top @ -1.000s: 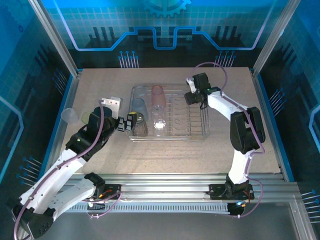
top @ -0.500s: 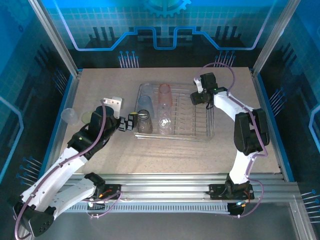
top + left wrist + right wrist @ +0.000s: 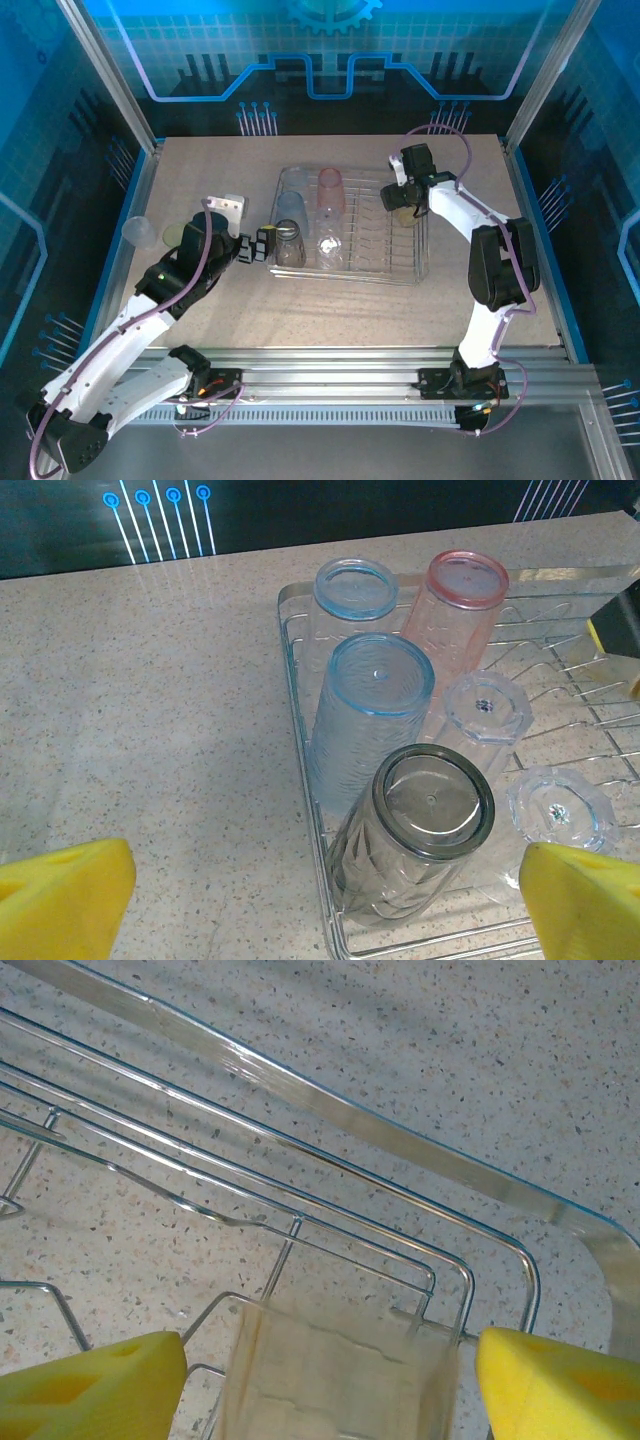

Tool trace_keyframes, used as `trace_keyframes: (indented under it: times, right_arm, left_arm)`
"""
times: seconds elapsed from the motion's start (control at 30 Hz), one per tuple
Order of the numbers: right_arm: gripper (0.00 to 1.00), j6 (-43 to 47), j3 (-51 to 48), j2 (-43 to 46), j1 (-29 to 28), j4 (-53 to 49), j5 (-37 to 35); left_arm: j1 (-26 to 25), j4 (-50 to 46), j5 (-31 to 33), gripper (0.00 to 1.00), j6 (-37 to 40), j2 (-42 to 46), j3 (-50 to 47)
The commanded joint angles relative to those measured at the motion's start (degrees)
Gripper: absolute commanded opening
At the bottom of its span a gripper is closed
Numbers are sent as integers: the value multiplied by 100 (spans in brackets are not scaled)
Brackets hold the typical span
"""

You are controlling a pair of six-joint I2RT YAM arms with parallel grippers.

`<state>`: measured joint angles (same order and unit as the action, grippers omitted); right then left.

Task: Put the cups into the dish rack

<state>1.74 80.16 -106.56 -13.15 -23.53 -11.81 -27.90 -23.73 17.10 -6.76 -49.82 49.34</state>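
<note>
Now | my right gripper (image 3: 325, 1385) hangs at the dish rack's (image 3: 294, 695) far right corner, jaws spread, pads clear on both sides of an amber-tinted cup (image 3: 340, 1350) inside the rim | my left gripper (image 3: 265, 246) is wide open, holding nothing, just beside the rack's left end, where six cups (image 3: 380, 695) stand upside down.

The left arm (image 3: 115, 345) and right arm (image 3: 455, 212) are white shells with black joints, a purple cable (image 3: 204, 238) trailing behind each pincer. The left gripper (image 3: 320, 905) and right gripper (image 3: 330, 1380) carry yellow foam pads (image 3: 560, 1385) on black bodies.
</note>
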Motion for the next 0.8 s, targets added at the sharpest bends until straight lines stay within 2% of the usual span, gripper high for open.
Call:
trace_keyframes:
  times: [0.0, 0.2, 0.4, 0.57, 0.77]
  right_arm:
    - [80, -174, 8, 74, 93, -625, -147]
    - [80, -189, 55, 176, 93, -744, -107]
    - [80, -217, -11, 697, 40, -913, 37]
    - [73, -130, -316, 1352, 42, -973, 454]
    - [68, 564, -566, 1822, -43, -1211, 882]
  left_arm:
    - [39, -79, -50, 99, -88, 38, 137]
    - [43, -97, -50, 100, -80, 74, 106]
    - [41, -132, -36, 99, -67, 130, 95]
    - [44, -143, -84, 100, -94, 137, 115]
    - [41, -82, -165, 99, -136, 139, 123]
